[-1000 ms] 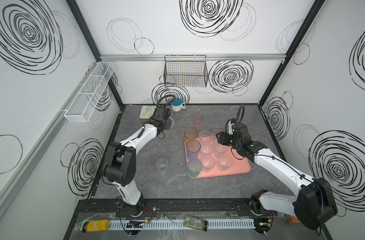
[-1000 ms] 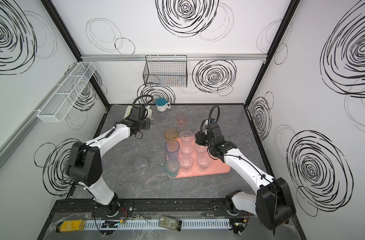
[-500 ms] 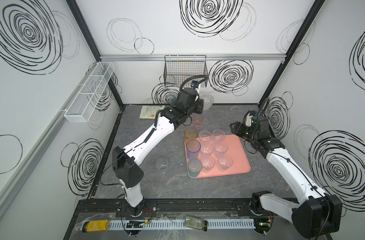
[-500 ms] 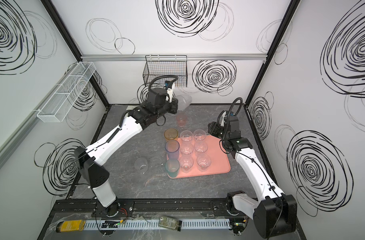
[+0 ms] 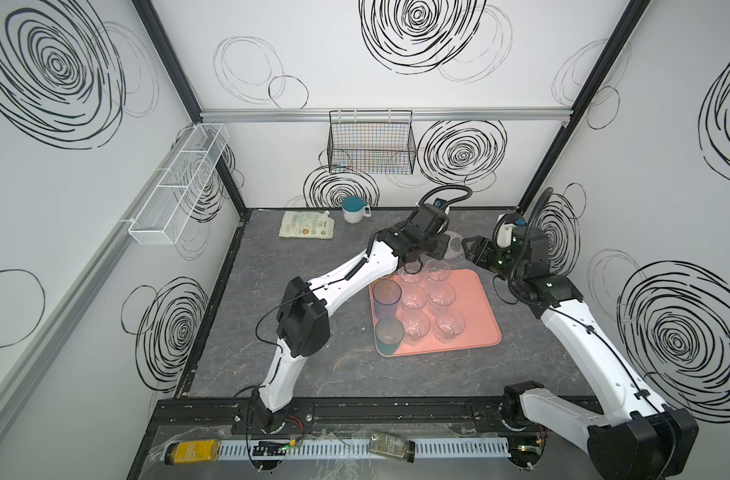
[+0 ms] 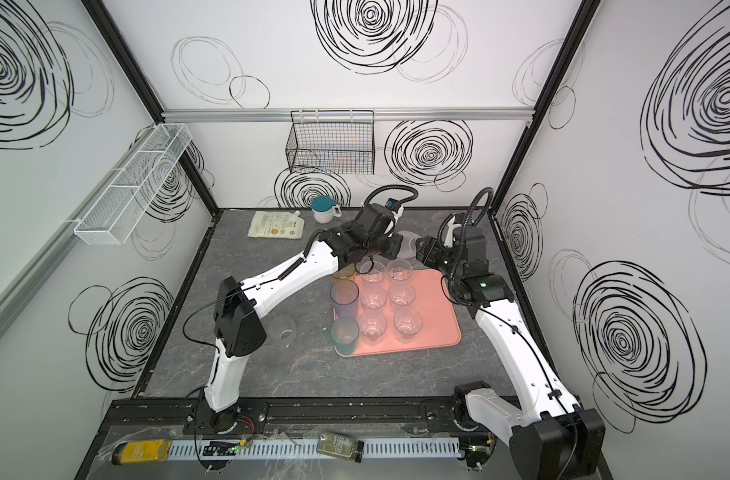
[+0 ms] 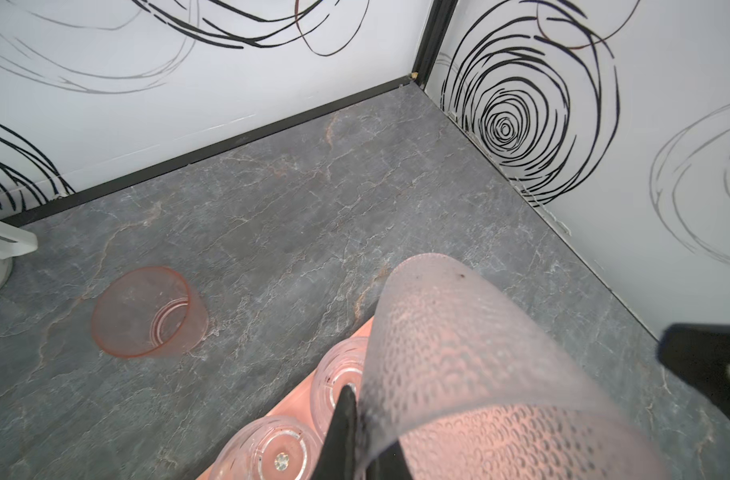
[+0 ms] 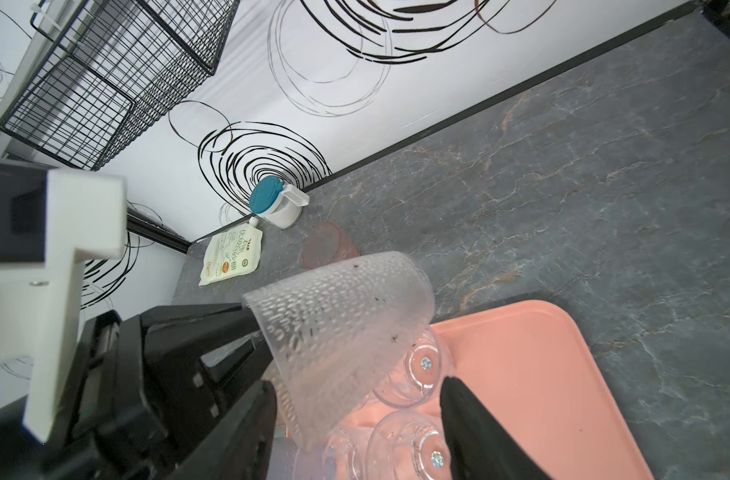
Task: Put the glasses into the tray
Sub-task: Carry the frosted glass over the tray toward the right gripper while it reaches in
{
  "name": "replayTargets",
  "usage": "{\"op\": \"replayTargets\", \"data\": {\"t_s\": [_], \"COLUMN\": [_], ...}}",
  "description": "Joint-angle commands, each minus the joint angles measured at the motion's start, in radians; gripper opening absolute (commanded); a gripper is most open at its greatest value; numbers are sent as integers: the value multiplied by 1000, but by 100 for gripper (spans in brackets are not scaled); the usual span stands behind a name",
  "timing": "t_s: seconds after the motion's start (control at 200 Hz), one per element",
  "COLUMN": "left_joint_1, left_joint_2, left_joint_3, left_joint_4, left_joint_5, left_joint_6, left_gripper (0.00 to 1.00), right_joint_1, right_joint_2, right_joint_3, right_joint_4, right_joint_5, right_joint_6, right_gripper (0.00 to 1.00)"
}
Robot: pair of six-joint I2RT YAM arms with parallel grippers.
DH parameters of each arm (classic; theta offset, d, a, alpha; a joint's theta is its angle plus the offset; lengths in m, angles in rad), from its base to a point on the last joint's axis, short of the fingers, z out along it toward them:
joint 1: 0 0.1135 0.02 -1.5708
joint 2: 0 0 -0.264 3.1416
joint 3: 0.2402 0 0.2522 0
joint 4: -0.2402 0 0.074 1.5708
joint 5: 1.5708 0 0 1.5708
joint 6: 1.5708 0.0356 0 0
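The main risk is a drop. The frosted tumbler (image 8: 342,324) hangs tilted in the air over the far edge of the tray (image 5: 479,316), right above the clear tumblers (image 5: 427,295) standing there. If the left pincer (image 5: 441,245) lets go before the other has a firm hold, the tumbler would likely fall on them and knock some over. Its wall tapers and looks slick, so a squeeze near the base could push it out sideways. The two pincers are also very near each other and could bump.

The left pincer is closed tight on the tumbler's thin wall at the rim, a narrow hold that could let the tumbler swing. The right pincer (image 5: 469,248) stands well open and holds nothing, its jaws still short of the tumbler. A pink tumbler (image 7: 147,311) waits on the table (image 7: 355,187), beside the tray
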Motion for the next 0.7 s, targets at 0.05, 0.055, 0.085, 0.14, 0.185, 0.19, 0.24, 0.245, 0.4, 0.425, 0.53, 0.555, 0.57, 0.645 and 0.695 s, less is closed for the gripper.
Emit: {"op": "replayTargets", "data": {"t_s": [0.05,0.055,0.085,0.14,0.185,0.19,0.24,0.245,0.4,0.425,0.53,0.555,0.57,0.645,0.695], "left_joint_1": [-1,0,1,1,2,2,2,1,-28,-34,-47,-49,-49,-56,-64], "left_joint_2": [-48,-48,-49,-52,-55,-55,-63,-64,-105,-109,-125,-129,-134,-146,-145], "left_joint_3": [-22,-22,-22,-24,-25,-25,-32,-33,-83,-94,-122,-131,-137,-157,-160], "left_joint_4": [65,65,65,67,69,69,71,71,102,110,124,131,136,160,166], "left_joint_5": [-2,-2,0,-2,1,2,17,19,57,60,68,66,65,67,74], "left_joint_6": [-26,-26,-27,-27,-27,-27,-29,-30,-49,-54,-71,-75,-76,-88,-87], "left_gripper": [0,0,0,0,0,0,0,0,0,0,0,0,0,1,2], "right_joint_1": [82,84,103,125,136,136,137,137,138,137,131,130,129,124,124], "right_joint_2": [42,42,40,35,29,28,23,23,42,48,80,86,89,97,91], "right_joint_3": [54,54,48,27,1,-3,-33,-37,-60,-58,-45,-43,-42,-44,-53], "right_joint_4": [26,27,29,31,29,28,26,26,34,37,39,38,39,37,47], "right_joint_5": [50,54,80,127,171,177,220,226,327,339,385,394,398,416,422], "right_joint_6": [16,15,14,5,-5,-7,-23,-24,-83,-93,-121,-128,-130,-137,-140], "right_gripper": [67,67,67,68,67,67,67,67,66,66,62,60,59,49,42]}}
